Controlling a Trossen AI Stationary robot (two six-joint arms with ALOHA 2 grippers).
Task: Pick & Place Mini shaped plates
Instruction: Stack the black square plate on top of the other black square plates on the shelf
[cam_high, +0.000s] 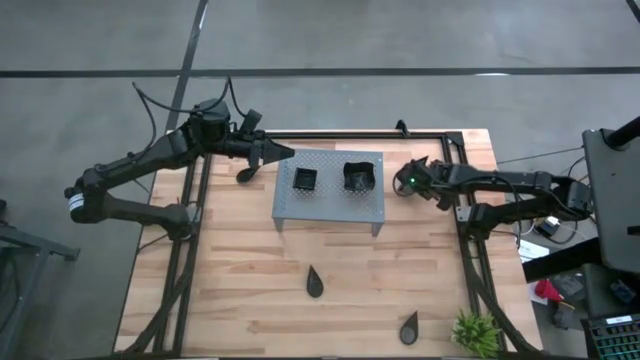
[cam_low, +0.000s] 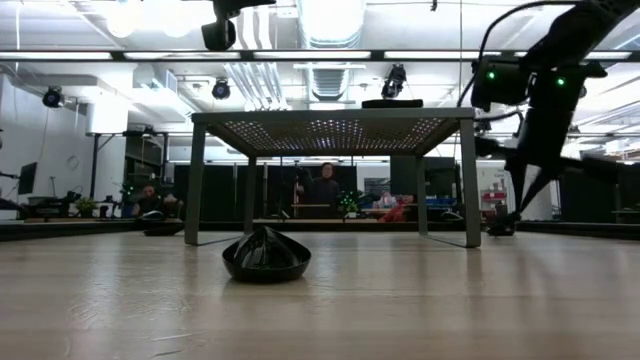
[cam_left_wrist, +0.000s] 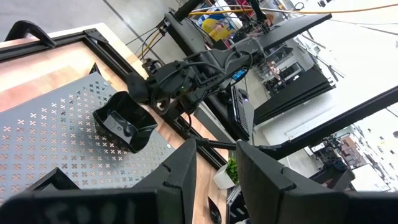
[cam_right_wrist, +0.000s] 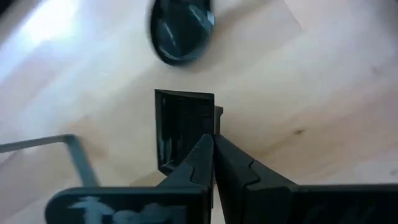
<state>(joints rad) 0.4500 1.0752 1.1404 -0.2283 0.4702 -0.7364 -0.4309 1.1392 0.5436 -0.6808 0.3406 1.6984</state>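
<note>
Glossy black plates (cam_high: 359, 177) sit on a matt perforated metal rack (cam_high: 330, 205) over a pale wooden table (cam_high: 250, 270).

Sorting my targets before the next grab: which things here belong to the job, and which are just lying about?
Job: left square plate, right square plate, both on the rack; third square plate at the shut right end effector; middle teardrop plate; corner teardrop plate; far-left plate.
Lying about: rack, plant.

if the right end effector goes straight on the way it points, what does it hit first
Most likely the square plate on the table. It lies just beyond the shut tips of the right end effector, which seem to sit at its rim, though contact is hard to judge.
</note>
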